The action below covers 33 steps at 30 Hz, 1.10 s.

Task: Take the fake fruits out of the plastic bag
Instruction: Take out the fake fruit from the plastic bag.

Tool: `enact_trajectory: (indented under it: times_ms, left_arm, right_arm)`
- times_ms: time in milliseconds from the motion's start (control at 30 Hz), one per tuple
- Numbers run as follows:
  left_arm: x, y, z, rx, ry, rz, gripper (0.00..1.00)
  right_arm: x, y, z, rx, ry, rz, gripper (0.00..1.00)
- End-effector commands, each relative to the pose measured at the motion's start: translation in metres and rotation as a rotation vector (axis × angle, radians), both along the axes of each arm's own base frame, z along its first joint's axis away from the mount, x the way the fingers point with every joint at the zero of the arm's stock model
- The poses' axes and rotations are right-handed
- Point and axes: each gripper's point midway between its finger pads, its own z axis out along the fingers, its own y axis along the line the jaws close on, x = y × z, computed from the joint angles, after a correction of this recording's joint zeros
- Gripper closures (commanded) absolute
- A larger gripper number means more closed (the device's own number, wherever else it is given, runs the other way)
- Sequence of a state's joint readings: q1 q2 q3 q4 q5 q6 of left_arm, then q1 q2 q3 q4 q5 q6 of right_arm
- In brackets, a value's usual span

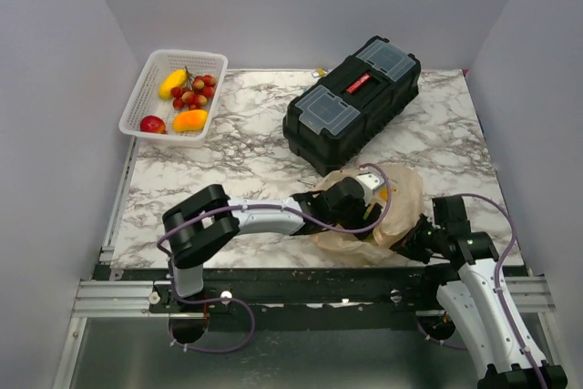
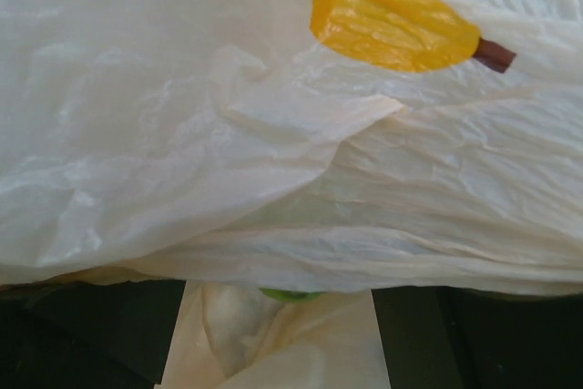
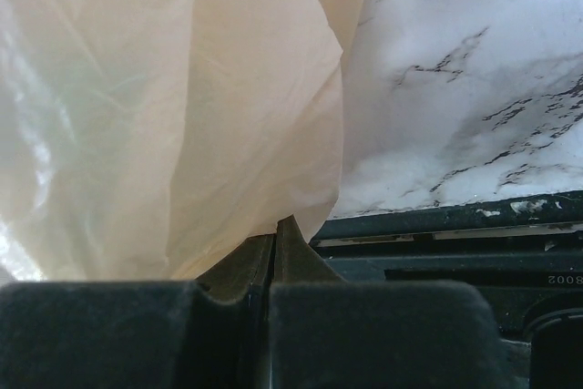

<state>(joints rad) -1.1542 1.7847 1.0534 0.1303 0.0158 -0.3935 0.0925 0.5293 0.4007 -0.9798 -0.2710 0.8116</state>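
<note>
One bag (image 1: 405, 190) lies at 5 o'clock on the counter (image 1: 237, 152), the right gripper (image 3: 275, 236) jaws pinched on its edge. The left gripper (image 2: 278, 339) jaws gape inside it near one green fruit (image 2: 290, 294); four fruits (image 1: 190, 120) sit in the 10 o'clock basket (image 1: 215, 88).

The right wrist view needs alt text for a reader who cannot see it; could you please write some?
The right gripper, fingers closed, pinches the edge of the pale-orange plastic bag, which fills the frame's left. A marble table shows at right.
</note>
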Motion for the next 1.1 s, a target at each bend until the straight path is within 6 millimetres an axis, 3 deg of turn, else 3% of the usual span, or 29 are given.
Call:
enact_trajectory:
  times_ms: [0,100,267,400,500,700,1067]
  left_arm:
    - [0.022,-0.015,0.002,0.011,-0.054,0.072,0.25]
    - [0.026,-0.018,-0.004,0.013,-0.050,0.095,0.21]
    - [0.025,-0.022,-0.017,0.044,-0.034,0.076,0.29]
    - [0.023,-0.022,-0.025,0.075,-0.034,0.053,0.50]
    - [0.020,-0.022,-0.019,0.063,-0.032,0.031,0.63]
    - [-0.004,-0.026,0.021,-0.022,0.014,-0.075,0.82]
    - [-0.043,-0.011,0.128,-0.243,0.001,-0.243,0.91]
  right_arm:
    - [0.005,0.001,0.003,0.004,-0.035,0.010,0.99]
    - [0.006,0.003,0.007,0.018,-0.052,0.000,0.99]
    - [0.010,0.002,0.015,0.023,-0.083,-0.023,0.99]
    - [0.012,0.001,0.018,0.024,-0.100,-0.046,0.99]
    - [0.013,-0.002,0.020,0.011,-0.108,-0.064,0.99]
    - [0.013,-0.007,0.017,-0.005,-0.120,-0.098,0.99]
    - [0.016,-0.012,0.017,-0.017,-0.141,-0.144,0.99]
